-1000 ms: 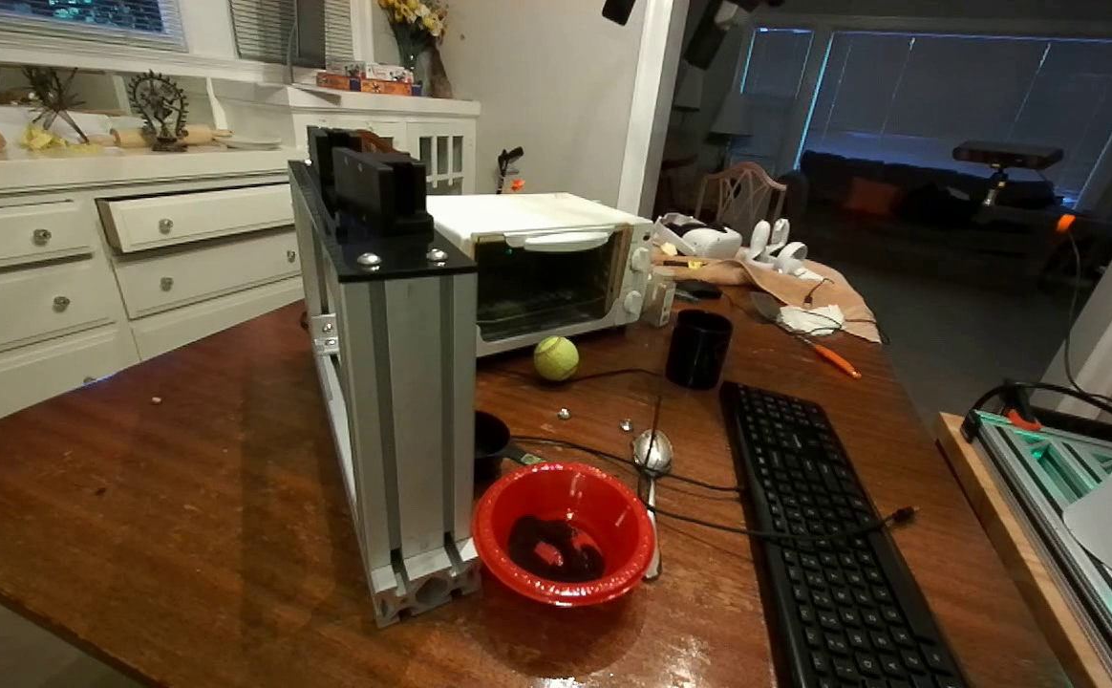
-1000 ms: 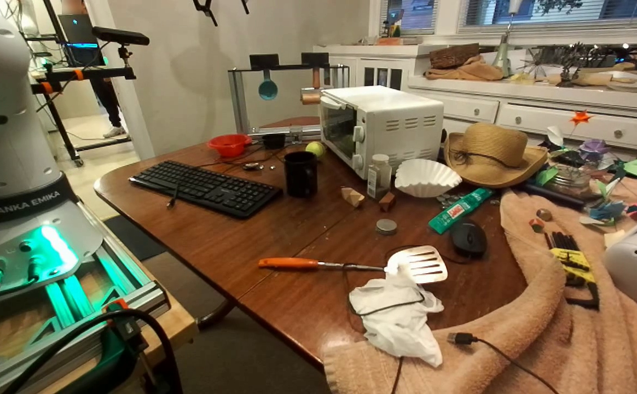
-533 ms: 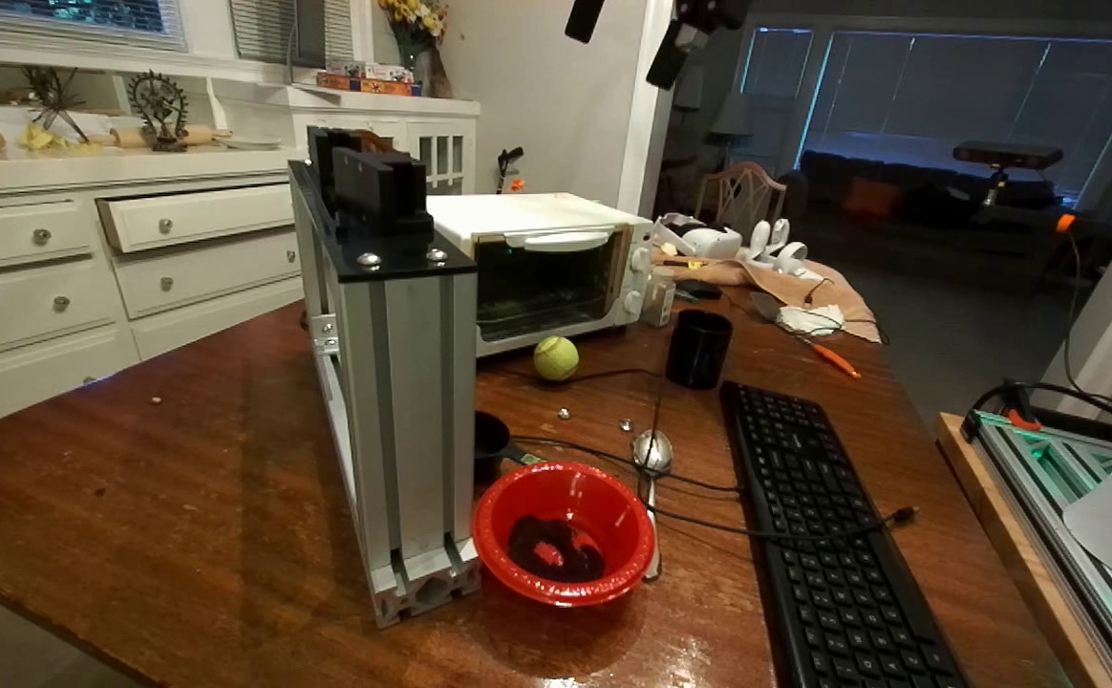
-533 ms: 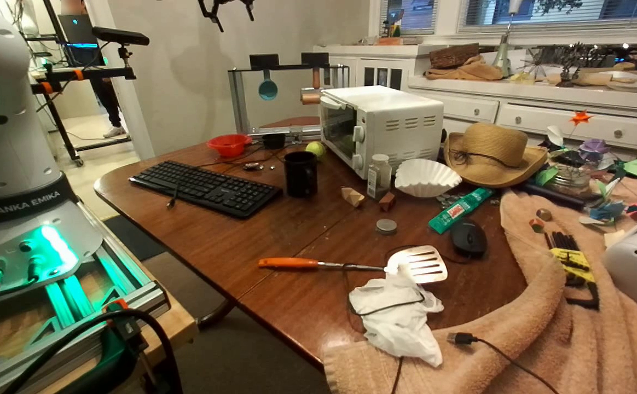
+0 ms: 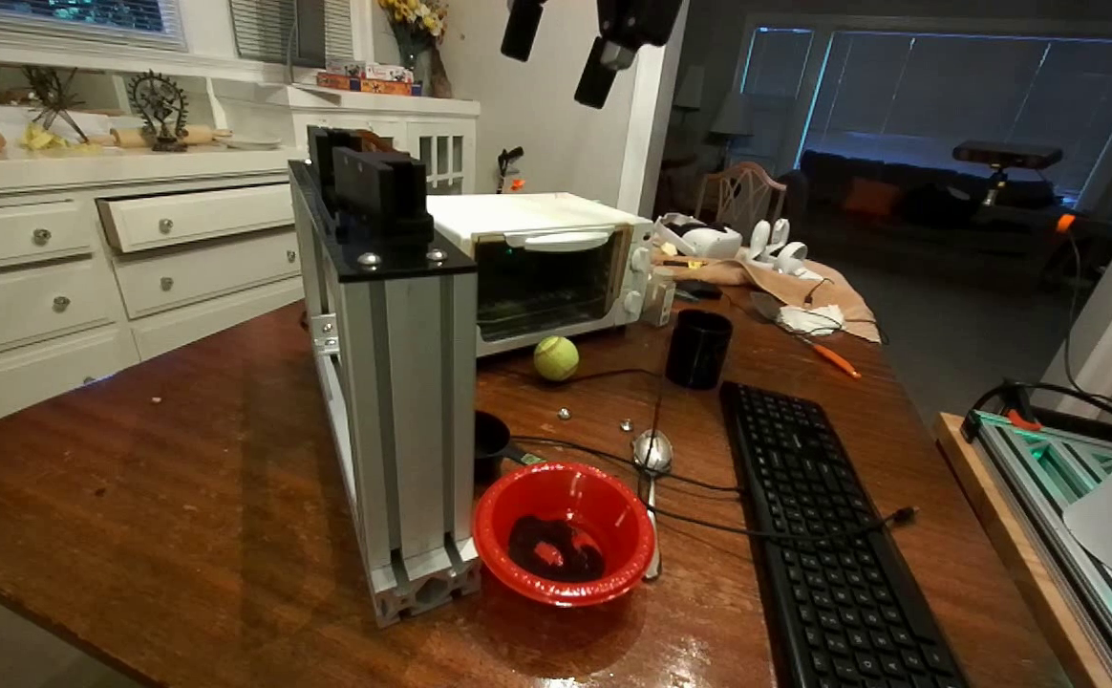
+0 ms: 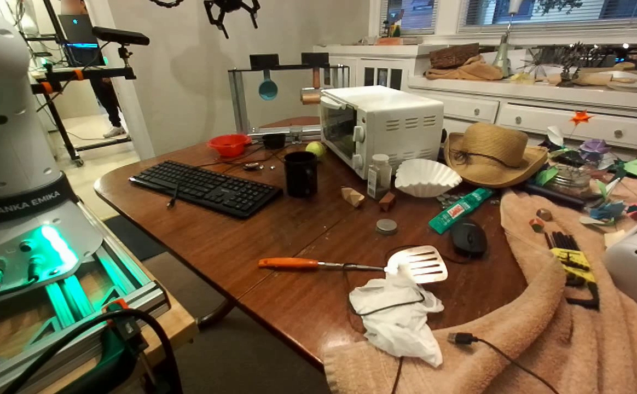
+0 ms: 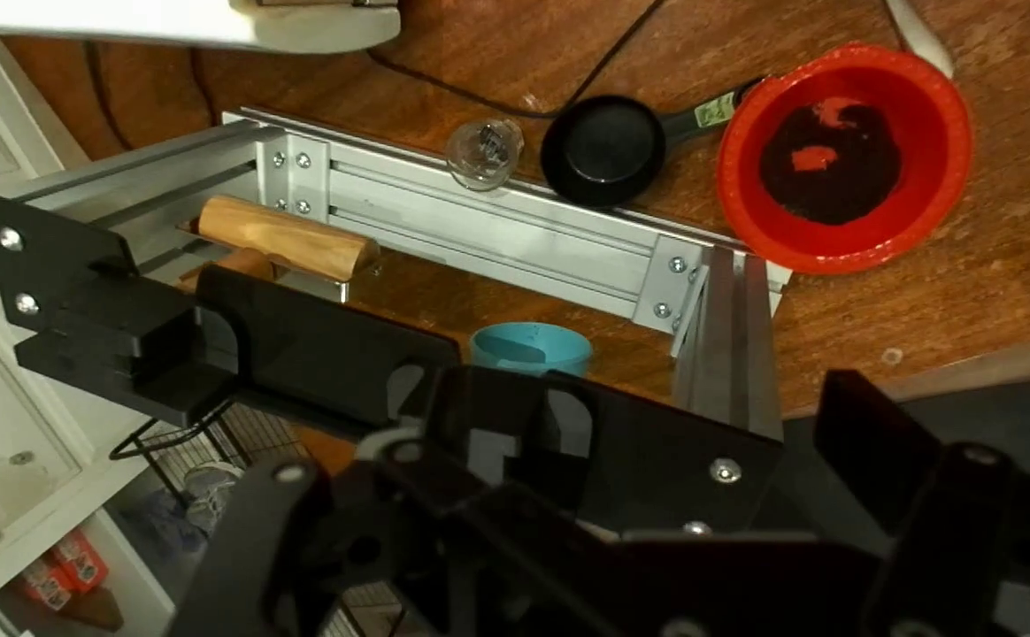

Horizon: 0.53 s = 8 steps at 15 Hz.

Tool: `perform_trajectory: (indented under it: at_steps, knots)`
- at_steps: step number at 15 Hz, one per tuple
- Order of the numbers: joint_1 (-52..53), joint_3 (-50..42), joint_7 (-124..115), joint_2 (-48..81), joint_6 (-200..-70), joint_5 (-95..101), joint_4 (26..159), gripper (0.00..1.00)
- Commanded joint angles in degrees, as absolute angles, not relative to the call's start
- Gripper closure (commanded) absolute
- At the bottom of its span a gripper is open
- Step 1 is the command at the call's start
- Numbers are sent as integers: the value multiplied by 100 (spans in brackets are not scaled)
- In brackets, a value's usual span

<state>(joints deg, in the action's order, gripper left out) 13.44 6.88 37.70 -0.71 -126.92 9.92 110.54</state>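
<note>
Frame [image 7: 480, 217]: one, standing on the table [image 7: 1019, 230]; we count two holders [image 6: 264, 60] along its top.
Wooden tool [image 7: 285, 234]: one, hanging in the frame, left in the wrist view.
Glass [image 7: 480, 164]: one; something dark [image 7: 491, 140] shows in it, we cannot tell what.
Scoop [image 7: 533, 338]: one, teal, hanging.
Cup [image 7: 602, 150]: one, black; interior too dark for us to read.
Claw [image 5: 552, 76]: one, fingers apart, in the air, higher than the frame.
Bowl [image 7: 926, 159]: one, red, far right; dark stuff [image 7: 842, 190] on its bottom, two red patches showing.
</note>
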Motion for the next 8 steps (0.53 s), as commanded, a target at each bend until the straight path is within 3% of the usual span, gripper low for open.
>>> perform_trajectory:
  at_steps: [1,8]
  knots:
    - [1232,846,3602,421,-12582,955,10503,0]
    - [1184,981,3704,1209,-12357,929,9616,0]
